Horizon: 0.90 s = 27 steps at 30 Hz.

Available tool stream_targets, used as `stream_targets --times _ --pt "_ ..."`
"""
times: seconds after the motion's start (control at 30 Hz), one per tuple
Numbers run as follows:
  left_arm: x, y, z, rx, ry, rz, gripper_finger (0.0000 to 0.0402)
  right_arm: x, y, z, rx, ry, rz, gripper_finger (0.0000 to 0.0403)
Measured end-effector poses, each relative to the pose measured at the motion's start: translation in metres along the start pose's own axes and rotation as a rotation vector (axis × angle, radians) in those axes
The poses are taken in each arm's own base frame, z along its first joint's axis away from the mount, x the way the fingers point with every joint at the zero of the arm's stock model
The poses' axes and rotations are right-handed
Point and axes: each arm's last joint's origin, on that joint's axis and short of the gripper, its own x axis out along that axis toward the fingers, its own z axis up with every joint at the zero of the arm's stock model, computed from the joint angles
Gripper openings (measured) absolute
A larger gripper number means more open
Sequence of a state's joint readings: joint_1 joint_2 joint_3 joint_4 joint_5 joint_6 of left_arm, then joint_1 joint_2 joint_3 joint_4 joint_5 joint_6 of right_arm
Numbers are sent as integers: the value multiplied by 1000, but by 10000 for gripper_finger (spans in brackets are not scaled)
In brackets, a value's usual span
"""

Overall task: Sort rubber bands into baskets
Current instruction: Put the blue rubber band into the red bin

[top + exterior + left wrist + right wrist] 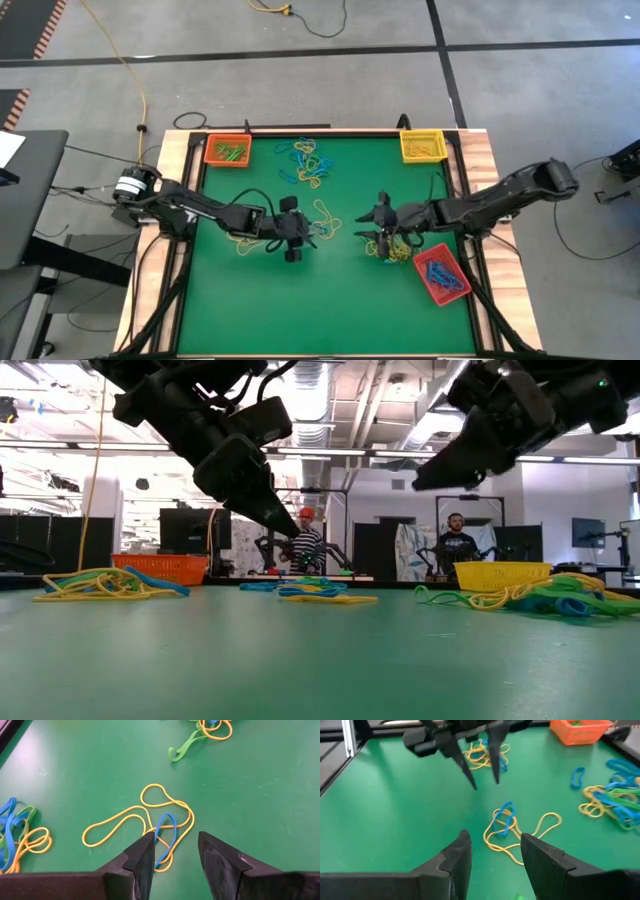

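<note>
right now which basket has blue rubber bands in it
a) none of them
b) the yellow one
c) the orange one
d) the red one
d) In the high view the red basket, at the table's near right by the right arm, holds blue rubber bands; the orange basket shows green ones, and no blue shows in the yellow basket.
</note>
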<state>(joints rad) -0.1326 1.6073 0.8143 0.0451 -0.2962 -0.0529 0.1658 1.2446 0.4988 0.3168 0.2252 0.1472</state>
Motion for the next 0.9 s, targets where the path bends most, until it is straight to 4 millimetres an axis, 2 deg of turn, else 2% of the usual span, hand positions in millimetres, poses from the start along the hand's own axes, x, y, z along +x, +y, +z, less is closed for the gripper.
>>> stream_targets --times 0.2,0.3,0.57,0.73,0.9 --pt "0 0 0 -4 2 1 141 32 0 0 -63 -80 29 195" --pt "0 0 -1 -13 12 1 141 51 -1 1 -73 -54 12 195" --pt "0 0 -3 -20 31 3 141 101 -11 -17 -73 71 -44 195" --pt "0 0 -4 -26 36 3 141 116 -17 -25 -75 146 -69 195" --pt "1 0 -4 -25 39 4 141 118 -20 -26 -74 191 -63 195"
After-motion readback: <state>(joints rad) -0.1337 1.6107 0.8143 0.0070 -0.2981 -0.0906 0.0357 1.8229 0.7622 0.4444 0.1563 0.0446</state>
